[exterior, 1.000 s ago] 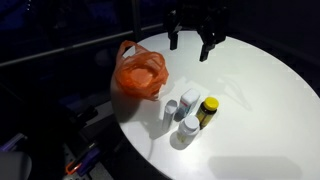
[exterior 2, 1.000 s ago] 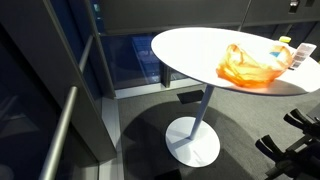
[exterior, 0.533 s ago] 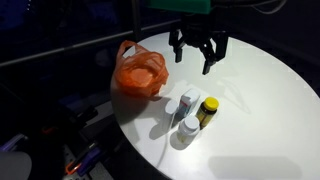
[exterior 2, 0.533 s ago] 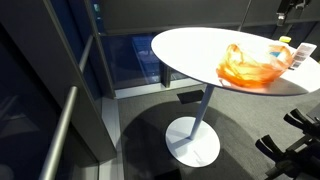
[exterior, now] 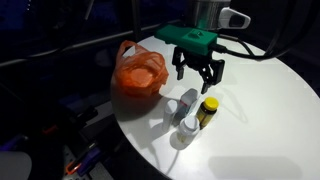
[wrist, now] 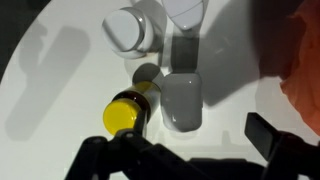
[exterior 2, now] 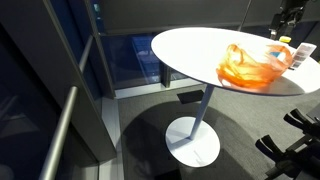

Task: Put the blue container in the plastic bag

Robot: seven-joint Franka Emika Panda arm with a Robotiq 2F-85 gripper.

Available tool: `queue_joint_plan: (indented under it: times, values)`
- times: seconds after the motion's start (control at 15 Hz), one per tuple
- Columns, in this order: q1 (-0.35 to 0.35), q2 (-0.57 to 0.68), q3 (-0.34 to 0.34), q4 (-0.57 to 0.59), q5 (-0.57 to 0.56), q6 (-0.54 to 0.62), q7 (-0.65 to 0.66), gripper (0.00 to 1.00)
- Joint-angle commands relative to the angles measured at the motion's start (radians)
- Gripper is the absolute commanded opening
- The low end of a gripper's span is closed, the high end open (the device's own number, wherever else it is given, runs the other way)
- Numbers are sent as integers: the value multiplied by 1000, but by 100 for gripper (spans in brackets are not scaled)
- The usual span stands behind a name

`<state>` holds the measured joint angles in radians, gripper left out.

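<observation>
- Pale bluish-grey rounded container [wrist: 182,100] stands on the round white table [exterior: 265,110], inside a tight cluster of bottles. It is not in the bag.
- Wrist view: a dark bottle with a yellow cap [wrist: 128,112] stands just beside the container. Whether they touch, you cannot tell.
- A squat white-capped bottle [wrist: 130,30] and a second white bottle [wrist: 186,10] sit on the container's far side, close by.
- The crumpled orange plastic bag [exterior: 140,72] rests on the table near the cluster with its mouth gaping upward. It is apart from the container.
- Your gripper [exterior: 200,78] hangs over the table just above the cluster. Its fingers are spread wide, with nothing between them and no contact with any bottle.
- Wrist view: the container sits roughly midway between the two dark fingertips at the bottom edge.
- In an exterior view the bag [exterior 2: 250,65] is plain, but the bottles are crowded at the frame edge. The container cannot be picked out there.
</observation>
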<state>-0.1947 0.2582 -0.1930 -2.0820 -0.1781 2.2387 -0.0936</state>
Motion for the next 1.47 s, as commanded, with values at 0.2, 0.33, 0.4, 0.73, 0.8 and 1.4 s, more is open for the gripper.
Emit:
queue_joint_plan:
  times: [0.2, 0.33, 0.4, 0.73, 0.8, 1.4]
  values:
    - [-24, 53, 8, 3, 54, 68, -18, 100]
    - [-26, 61, 11, 1, 73, 66, -24, 100]
    - [-26, 61, 12, 0, 80, 62, -26, 100]
    - [-20, 62, 9, -4, 82, 53, -16, 100]
    - [-19, 64, 8, -4, 79, 51, -13, 100]
    - [-22, 74, 8, -1, 82, 44, -16, 58]
